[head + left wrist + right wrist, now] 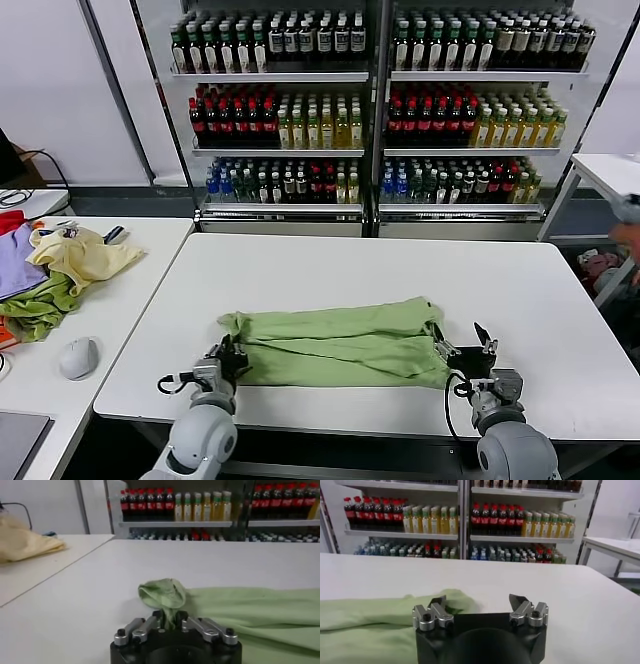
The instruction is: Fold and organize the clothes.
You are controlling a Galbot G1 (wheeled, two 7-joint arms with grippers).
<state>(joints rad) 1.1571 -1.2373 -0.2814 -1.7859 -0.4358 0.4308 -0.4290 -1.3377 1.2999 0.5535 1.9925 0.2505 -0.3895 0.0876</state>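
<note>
The light green polo shirt [335, 345] lies folded in a long band across the front of the white table [370, 270]. My left gripper [228, 358] sits at the shirt's left end, shut on a bunched corner of the cloth [163, 596] that puffs up between its fingers. At the shirt's right end my right gripper [463, 347] stands open; one finger [439, 603] is above the edge of the green cloth [380, 622] and the other [518, 601] is over bare table. Collar, buttons and patch are hidden in the fold.
On the side table to the left lie a pale yellow garment [82, 255], purple and darker green garments [32, 300] and a computer mouse [78, 357]. Shelves of bottles [370, 100] stand behind the table. Another white table [610, 175] is at the far right.
</note>
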